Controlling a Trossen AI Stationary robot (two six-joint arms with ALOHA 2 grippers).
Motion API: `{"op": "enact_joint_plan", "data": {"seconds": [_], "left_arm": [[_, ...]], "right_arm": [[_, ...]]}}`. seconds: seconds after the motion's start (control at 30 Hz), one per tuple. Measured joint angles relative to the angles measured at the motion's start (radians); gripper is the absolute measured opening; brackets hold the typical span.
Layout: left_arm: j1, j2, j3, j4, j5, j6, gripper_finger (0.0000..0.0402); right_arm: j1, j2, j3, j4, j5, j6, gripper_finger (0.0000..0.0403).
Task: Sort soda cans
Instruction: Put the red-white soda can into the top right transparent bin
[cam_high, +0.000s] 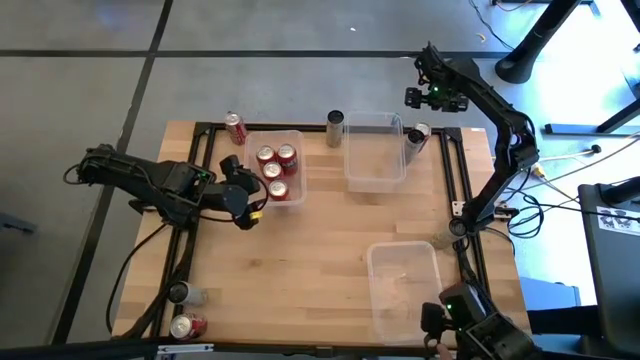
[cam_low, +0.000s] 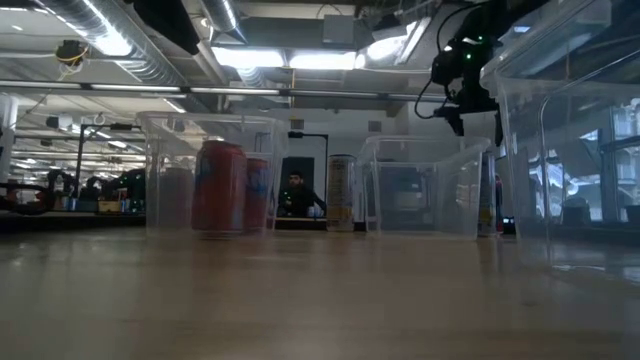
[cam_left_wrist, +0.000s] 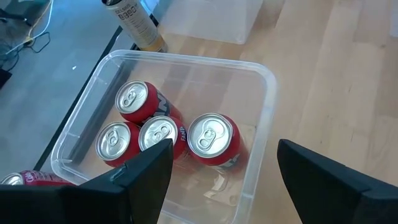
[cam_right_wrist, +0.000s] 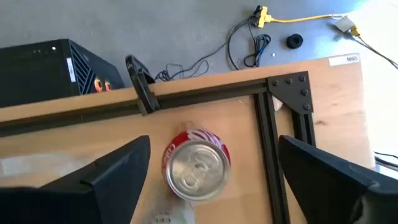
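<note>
At the table's near left corner you have two cans standing off the work area, one red (cam_high: 186, 326) and one grey (cam_high: 181, 293). Farther in, your left gripper (cam_high: 252, 205) hangs released just beside the clear bin (cam_high: 296, 168), which holds four upright red cans (cam_left_wrist: 211, 138). Beyond it, another red can (cam_high: 235, 128) and a tall grey can (cam_high: 335, 128) stand at the far edge. Farthest right, your right gripper (cam_right_wrist: 211, 165) spreads wide above a red-sided can (cam_right_wrist: 196, 165) beside an empty bin (cam_high: 375, 150).
</note>
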Motion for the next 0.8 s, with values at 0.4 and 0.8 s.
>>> {"op": "enact_joint_plan", "data": {"seconds": [0.4, 0.8], "left_arm": [[0.0, 0.0, 0.0, 0.0, 0.0, 0.013, 0.0276], [0.0, 0.0, 0.0, -0.001, 0.001, 0.007, 0.0276]], "right_arm": [[0.006, 0.004, -0.229, 0.134, -0.07, 0.024, 0.0349], [0.007, 0.004, -0.316, 0.234, -0.115, -0.003, 0.0349]]}}
